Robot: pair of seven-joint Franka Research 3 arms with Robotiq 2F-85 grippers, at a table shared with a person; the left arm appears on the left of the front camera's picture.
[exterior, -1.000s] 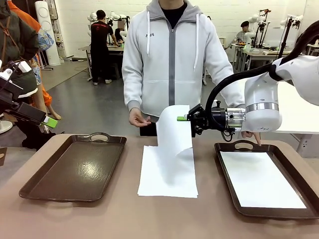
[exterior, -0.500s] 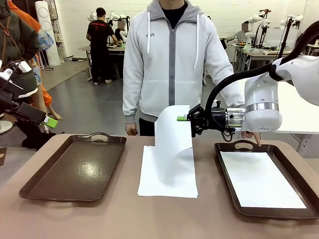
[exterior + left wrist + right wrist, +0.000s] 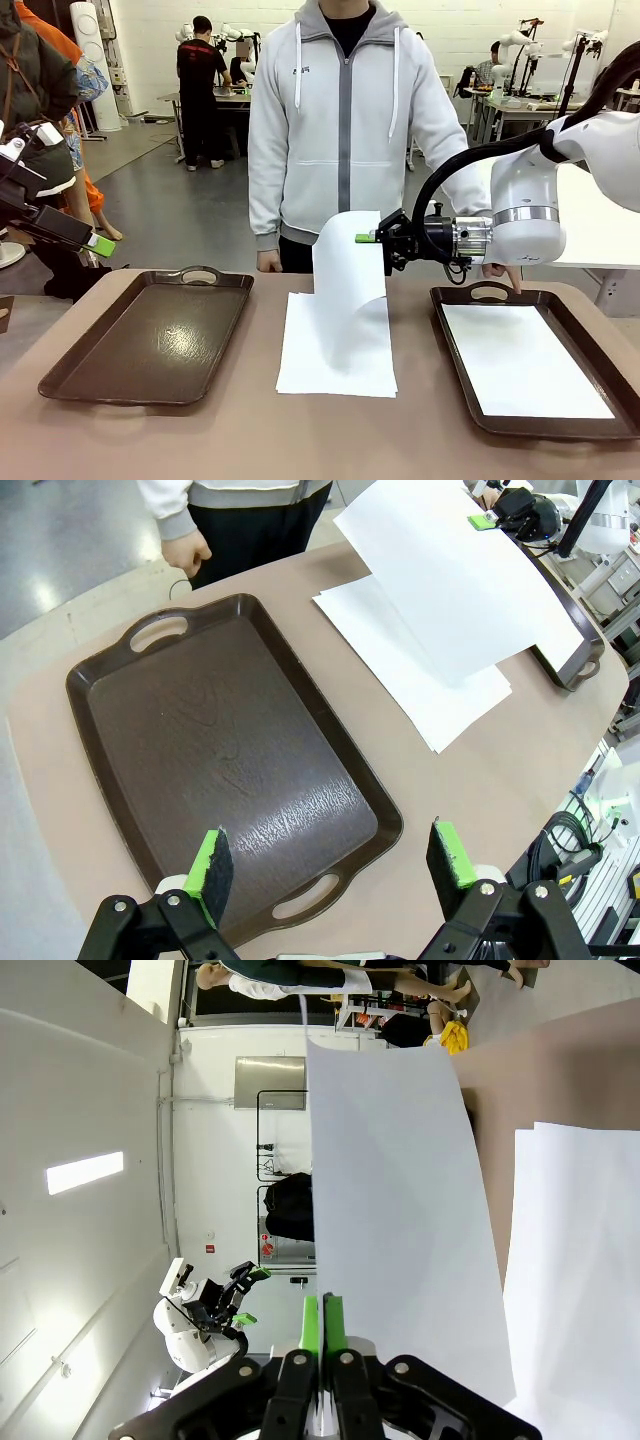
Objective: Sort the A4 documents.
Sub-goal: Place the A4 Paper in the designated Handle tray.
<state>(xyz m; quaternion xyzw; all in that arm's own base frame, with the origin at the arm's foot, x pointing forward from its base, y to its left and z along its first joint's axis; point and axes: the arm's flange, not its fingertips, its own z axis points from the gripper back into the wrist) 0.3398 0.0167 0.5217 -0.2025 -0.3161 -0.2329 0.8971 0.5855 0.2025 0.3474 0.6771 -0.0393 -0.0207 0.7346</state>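
A stack of white A4 documents (image 3: 335, 350) lies on the table's middle. Its top sheet (image 3: 348, 268) is lifted and curls upward, pinched at its far right edge by my right gripper (image 3: 368, 238), which is shut on it above the table. In the right wrist view that sheet (image 3: 400, 1220) rises from the shut green pads (image 3: 322, 1322). Another white sheet (image 3: 520, 360) lies flat in the right brown tray (image 3: 447, 318). The left brown tray (image 3: 150, 335) holds no paper. My left gripper (image 3: 332, 860) hangs open high above that tray (image 3: 220, 770); its green pad (image 3: 100, 244) shows at the left edge.
A person in a grey hoodie stands at the far side. One hand (image 3: 266, 262) rests by the table's far edge and a finger (image 3: 514, 278) touches the right tray's handle. Bare tabletop (image 3: 250, 440) runs along the near edge.
The person's hand at the far edge dropped from a raised, half-open pose to the table edge. Both arms and the lifted sheet stay as they were.
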